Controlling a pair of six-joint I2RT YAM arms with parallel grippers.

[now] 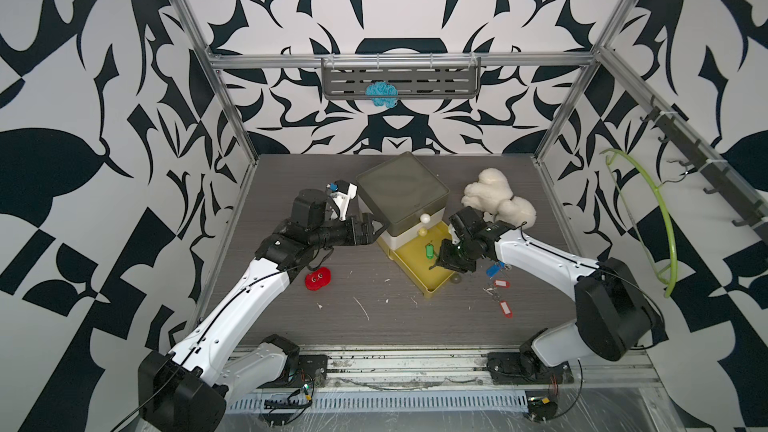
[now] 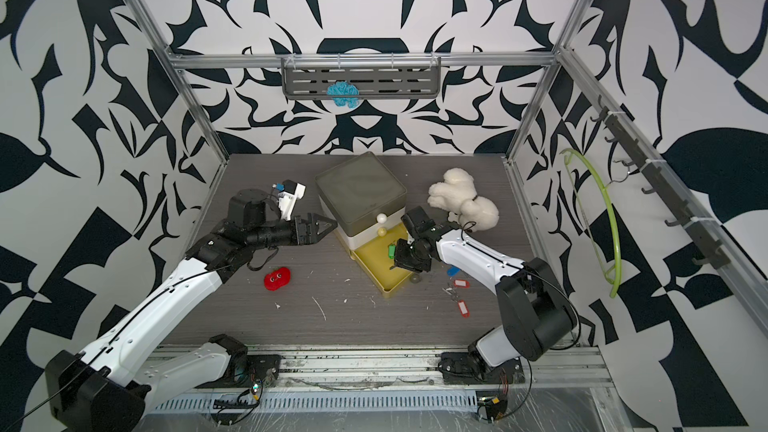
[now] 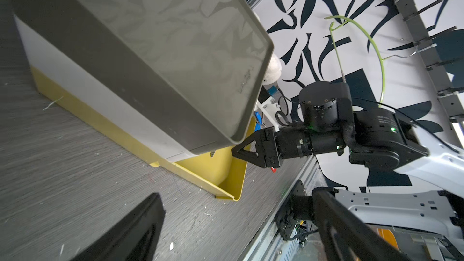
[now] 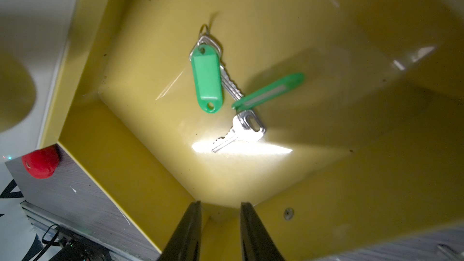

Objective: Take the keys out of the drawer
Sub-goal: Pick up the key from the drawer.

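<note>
Seemingly three tagged keys (image 1: 500,283) lie on the table (image 1: 374,317) right of the drawer (image 1: 411,272); two green-tagged keys (image 4: 207,79) sit inside, before the right gripper (image 4: 221,204), narrowly parted and empty.

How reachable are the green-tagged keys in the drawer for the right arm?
Probably reachable: the right hand hangs over the open yellow drawer, jaws apart and empty, only bare floor between it and the green-tagged keys.
</note>
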